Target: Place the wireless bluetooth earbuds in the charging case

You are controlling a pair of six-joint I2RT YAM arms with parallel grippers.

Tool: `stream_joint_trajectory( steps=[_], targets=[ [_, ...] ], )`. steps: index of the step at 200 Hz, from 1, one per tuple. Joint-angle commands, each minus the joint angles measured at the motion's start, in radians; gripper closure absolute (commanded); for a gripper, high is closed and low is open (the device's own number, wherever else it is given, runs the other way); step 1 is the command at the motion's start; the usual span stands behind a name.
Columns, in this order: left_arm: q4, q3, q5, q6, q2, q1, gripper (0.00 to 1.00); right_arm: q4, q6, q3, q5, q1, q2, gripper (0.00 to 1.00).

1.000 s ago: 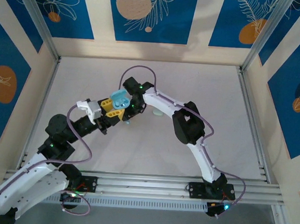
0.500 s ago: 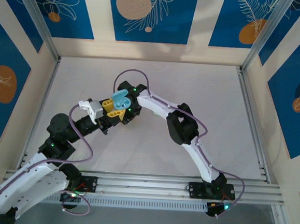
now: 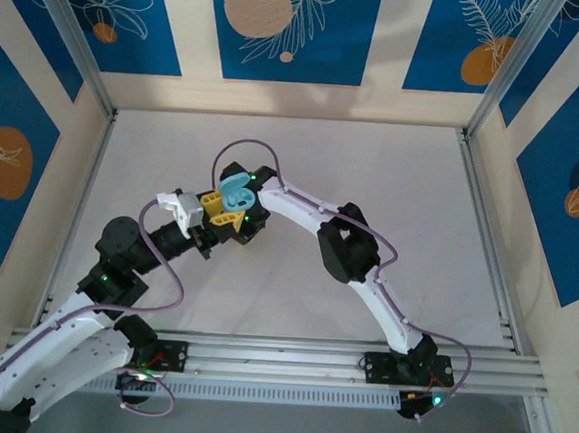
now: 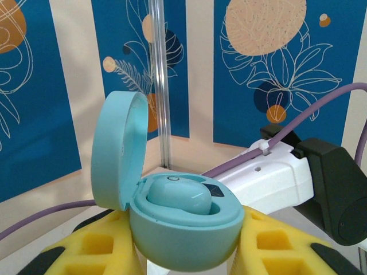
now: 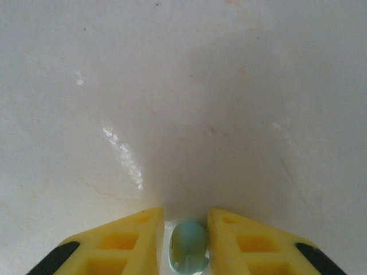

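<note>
Right end effector (image 5: 186, 229): yellow fingers straddle the loose earbud (image 5: 189, 247), a pale blue-green bud on the white surface (image 5: 183, 86). The right finger looks to be touching it and the left is just beside it; whether they are actually pinching cannot be told.

Left end effector (image 4: 186, 252): clamped on the lower body of the light blue charging case (image 4: 183, 229), which it holds upright off the surface. The lid (image 4: 114, 149) is hinged open to the left, and a seated earbud (image 4: 178, 195) is already in a well.

Handling, as a judgement: the bud is very light, hard, glossy and rounded, so it is likely to squirt out or roll. Best taken across its widest part, centred on the pads, with light force. The case is rigid and its hinge is the weak point, so it should be gripped by the body, not the lid.

The right wrist view gives the finger-to-bud contact. The left wrist view gives the case interior and the white right arm (image 4: 269, 183) close behind. The top view shows both end effectors bunched together mid-surface with the case (image 3: 233, 194) above them.
</note>
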Motion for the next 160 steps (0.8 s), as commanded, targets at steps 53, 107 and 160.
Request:
stream_joint_trajectory(
  steps=[53,107,160],
  targets=[
    [0.052,0.021,-0.014,-0.007,0.012,-0.006,0.69,-0.09,0.209,-0.078,-0.006,-0.043,-0.081,0.76],
    [0.087,0.014,-0.004,-0.015,0.04,-0.007,0.69,0.047,0.452,-0.516,-0.032,-0.123,-0.373,0.76],
    [0.129,0.006,0.008,-0.032,0.073,-0.007,0.69,0.148,0.594,-0.807,-0.042,-0.167,-0.554,0.76]
  ],
)
